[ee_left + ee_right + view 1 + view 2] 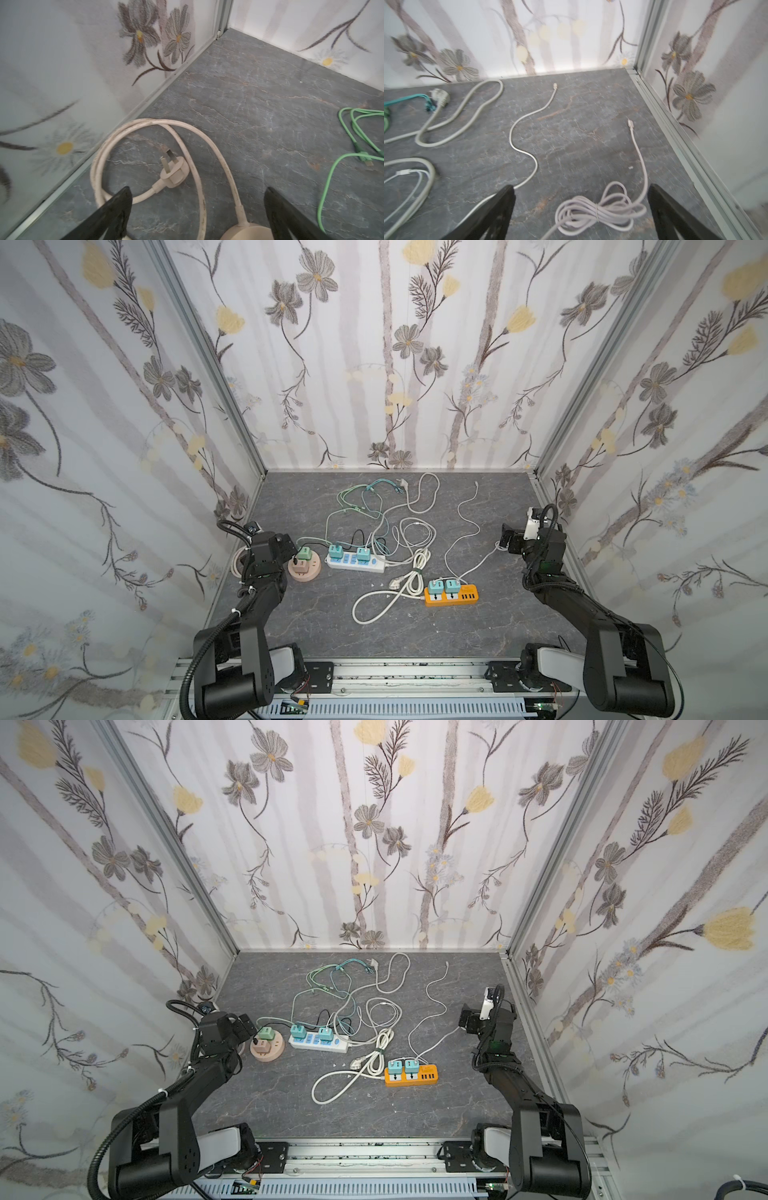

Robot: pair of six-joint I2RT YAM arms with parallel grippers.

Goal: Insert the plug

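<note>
Left gripper (197, 188): fingers spread wide, nothing between them. The beige three-pin plug (173, 172) lies flat on the table inside the loop of its own beige cord (145, 121). It is just ahead of the fingers and between their lines. Its long axis is slightly skewed to the line of reach, prongs pointing away from the gripper, cord end toward it. In both top views the left arm hides the plug.

Round beige socket base (312, 573): just beside this gripper, two adapters seated.

White power strip (376, 569) and orange power strip (467, 596): further right.

Right gripper (581, 187): likewise spread and empty, over a coiled white cable (600, 209), well apart from the plug.

Judgement: the left arm is nearer.
</note>
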